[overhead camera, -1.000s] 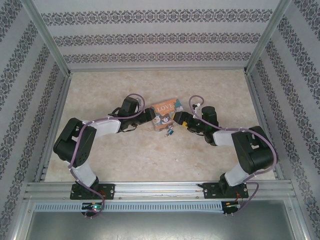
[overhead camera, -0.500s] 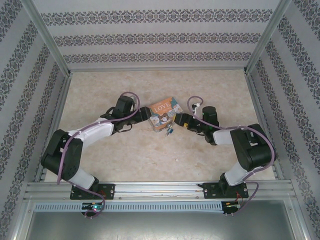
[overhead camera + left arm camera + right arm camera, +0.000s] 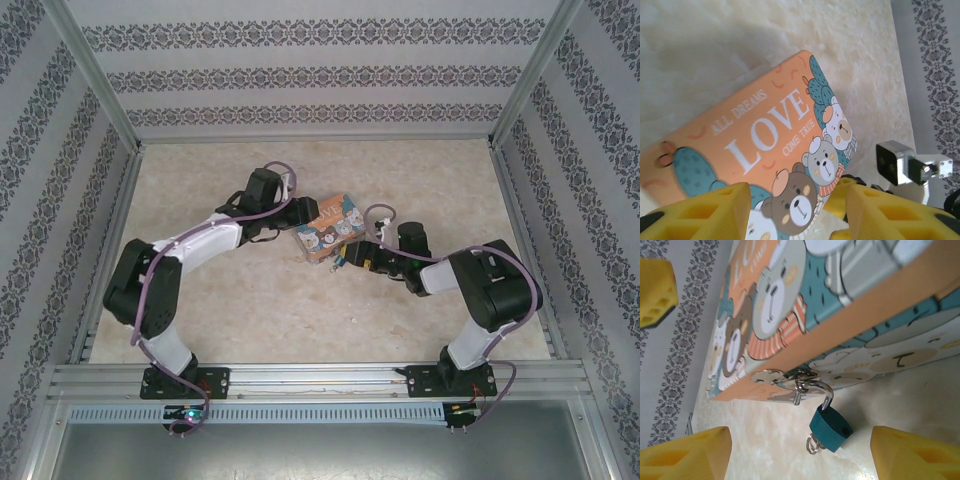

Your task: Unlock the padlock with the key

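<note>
The beige marbled table bears the orange rectangular "LOVE" box with cartoon bears at mid-frame. The left gripper is half open at the box's lower edge. The right gripper is spread wide. Low centre in its view, the tiny teal padlock hangs by its silver shackle from the box's metal clasp.

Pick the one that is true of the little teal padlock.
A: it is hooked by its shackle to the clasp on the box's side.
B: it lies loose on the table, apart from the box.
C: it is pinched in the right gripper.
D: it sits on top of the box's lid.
A: the padlock has its silver shackle hooked through the metal clasp on the side of the box.
</note>
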You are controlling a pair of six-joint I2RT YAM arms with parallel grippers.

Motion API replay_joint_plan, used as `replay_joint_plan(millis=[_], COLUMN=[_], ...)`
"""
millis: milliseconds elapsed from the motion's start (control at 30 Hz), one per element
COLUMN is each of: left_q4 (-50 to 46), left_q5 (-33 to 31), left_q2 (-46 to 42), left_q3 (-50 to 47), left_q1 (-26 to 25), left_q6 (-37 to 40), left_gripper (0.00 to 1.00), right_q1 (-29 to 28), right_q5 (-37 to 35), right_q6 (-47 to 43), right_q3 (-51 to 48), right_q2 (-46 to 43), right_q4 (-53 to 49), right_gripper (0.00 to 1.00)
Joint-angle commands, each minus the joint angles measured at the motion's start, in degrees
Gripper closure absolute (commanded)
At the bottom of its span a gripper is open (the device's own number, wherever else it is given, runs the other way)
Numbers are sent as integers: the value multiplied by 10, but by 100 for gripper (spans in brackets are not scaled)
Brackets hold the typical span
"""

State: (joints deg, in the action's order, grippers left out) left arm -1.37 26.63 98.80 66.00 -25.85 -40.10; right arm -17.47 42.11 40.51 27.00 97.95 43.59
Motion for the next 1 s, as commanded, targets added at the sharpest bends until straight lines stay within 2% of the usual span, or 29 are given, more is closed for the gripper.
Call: replay_joint_plan(millis=[0, 233, 767, 967], left_q4=[-33, -99, -100, -99], left_q5=[44, 39, 34, 35], left_q2=[32, 98, 139, 142], left_q3=[45, 103, 94, 92], left_q1=[-12, -20, -20, -20], left_q6=[14, 47, 49, 49], left_gripper=[49, 49, 51, 51], right_q1=[-8, -24, -27, -27], right_q5=[8, 11, 35, 43], right_q6=[3, -4, 2, 2], right_q3=[16, 37, 54, 60], right_q2=[17, 52, 95, 98], right_q4=[45, 52, 87, 97], right_gripper=[28, 35, 44, 52])
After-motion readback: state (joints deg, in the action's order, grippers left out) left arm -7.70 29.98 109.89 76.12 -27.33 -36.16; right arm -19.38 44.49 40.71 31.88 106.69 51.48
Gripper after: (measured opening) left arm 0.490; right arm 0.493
